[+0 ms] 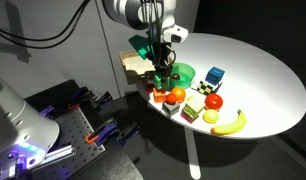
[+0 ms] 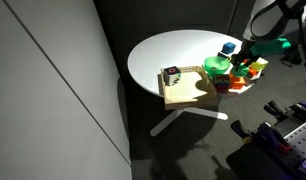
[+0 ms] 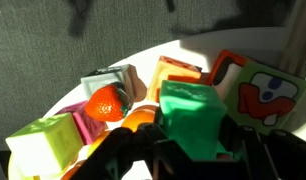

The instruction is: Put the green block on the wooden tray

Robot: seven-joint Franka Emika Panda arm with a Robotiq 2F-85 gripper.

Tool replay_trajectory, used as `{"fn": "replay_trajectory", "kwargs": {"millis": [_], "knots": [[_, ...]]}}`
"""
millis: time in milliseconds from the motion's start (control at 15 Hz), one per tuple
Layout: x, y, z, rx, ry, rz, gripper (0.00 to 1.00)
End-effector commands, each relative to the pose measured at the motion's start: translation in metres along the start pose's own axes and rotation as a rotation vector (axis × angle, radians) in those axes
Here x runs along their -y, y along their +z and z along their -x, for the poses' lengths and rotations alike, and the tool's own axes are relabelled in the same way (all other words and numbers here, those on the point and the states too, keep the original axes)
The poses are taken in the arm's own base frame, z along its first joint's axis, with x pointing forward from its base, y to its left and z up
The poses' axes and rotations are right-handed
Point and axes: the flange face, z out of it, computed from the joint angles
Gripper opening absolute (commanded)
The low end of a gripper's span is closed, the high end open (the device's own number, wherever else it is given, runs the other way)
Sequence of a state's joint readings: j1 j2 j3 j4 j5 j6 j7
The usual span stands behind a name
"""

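Your fingers (image 3: 128,155) are pinching the bright green cubic block (image 3: 193,115) at its 9 and 3 o'clock flanks in the wrist view. The Robotiq gripper (image 3: 188,158) is holding it just over the toy pile. A red strawberry toy (image 3: 105,103) is lying at the block's 9 o'clock and a green face-printed block (image 3: 263,95) at its 3 o'clock. In an exterior view, the flat tan wooden tray (image 2: 193,98) is sitting at the gripper's 9 o'clock, apart from it. The tray is carrying a small dark cube (image 2: 172,75) and resting on the round white table (image 2: 163,50).
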State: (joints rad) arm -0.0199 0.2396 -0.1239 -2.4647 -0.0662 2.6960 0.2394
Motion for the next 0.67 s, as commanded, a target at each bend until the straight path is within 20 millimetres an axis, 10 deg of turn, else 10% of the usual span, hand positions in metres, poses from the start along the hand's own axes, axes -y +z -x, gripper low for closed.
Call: {"fn": "replay_trajectory", "kwargs": {"millis": [0,600], "knots": [[0.013,-0.019,-0.002,0.006,-0.021,-0.015,0.26],[0.057,-0.037,-0.027,0.021,-0.064,-0.002,0.26]]}}
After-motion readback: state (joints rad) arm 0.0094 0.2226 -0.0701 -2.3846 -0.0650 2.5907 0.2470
